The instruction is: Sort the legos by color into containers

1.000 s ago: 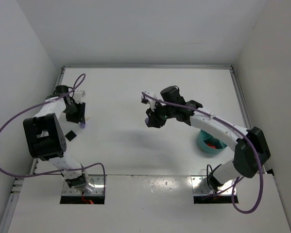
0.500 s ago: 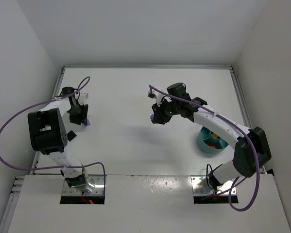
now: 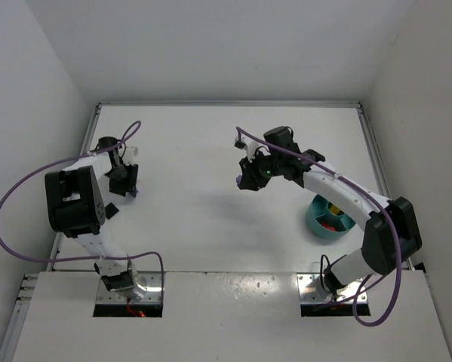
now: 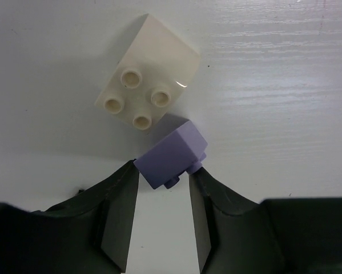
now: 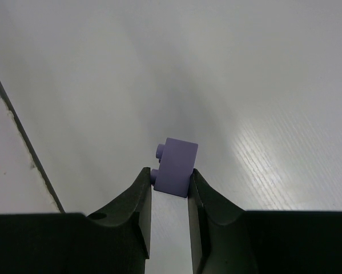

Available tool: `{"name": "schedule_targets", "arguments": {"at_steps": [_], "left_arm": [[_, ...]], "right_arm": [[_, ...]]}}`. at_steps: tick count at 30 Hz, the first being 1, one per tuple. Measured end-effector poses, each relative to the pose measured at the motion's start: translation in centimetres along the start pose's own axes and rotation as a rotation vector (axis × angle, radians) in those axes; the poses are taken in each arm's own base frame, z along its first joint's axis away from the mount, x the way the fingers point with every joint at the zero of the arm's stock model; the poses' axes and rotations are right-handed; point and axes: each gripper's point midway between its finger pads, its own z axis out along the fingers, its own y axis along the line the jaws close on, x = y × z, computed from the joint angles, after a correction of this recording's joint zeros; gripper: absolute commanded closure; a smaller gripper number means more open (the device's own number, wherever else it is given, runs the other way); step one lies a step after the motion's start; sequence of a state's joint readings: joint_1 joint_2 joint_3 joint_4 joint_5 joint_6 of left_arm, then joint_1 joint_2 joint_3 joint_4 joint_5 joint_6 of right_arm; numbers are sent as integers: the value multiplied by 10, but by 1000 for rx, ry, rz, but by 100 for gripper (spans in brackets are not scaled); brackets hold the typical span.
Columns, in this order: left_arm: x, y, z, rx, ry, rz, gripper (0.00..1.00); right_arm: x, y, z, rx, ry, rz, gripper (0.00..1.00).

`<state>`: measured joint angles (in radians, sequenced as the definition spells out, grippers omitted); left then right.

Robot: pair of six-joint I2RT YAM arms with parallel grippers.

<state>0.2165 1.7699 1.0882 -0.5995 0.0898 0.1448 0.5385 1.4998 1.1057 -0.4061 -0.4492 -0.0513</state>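
We are logging the right jaws pinching a small lavender brick [image 5: 177,162], studs sideways, over mid-table, the teal bowl [image 3: 318,231] lying toward the table's right edge, nearer this arm; the left jaws are pinching a tilted second lavender brick [image 4: 173,153] just beside a cream-white brick [image 4: 148,85] near the left edge.

Right fingers [image 5: 131,211], dark and close together, pinching a lavender brick [image 5: 177,165] at their tips, studs on the brick's left face, glossy white bench [image 5: 262,85] behind it, the bench's edge rail [image 5: 22,142] running diagonally along the left.
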Motion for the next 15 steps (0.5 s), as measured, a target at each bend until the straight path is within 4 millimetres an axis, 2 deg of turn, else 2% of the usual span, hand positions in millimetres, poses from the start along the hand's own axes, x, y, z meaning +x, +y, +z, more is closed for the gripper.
{"name": "schedule_targets", "arguments": {"at_steps": [4, 6, 13, 15], "left_arm": [[-2, -5, 0, 25, -10, -6, 43], [-4, -7, -2, 39, -18, -12, 41], [-6, -11, -3, 56, -29, -26, 41], [-6, -12, -3, 59, -28, -32, 47]], "right_arm": [[0, -1, 0, 1, -1, 2, 97], [0, -1, 0, 0, -1, 1, 97], [2, 2, -1, -14, 8, 7, 97], [3, 3, -1, -18, 10, 8, 97]]}}
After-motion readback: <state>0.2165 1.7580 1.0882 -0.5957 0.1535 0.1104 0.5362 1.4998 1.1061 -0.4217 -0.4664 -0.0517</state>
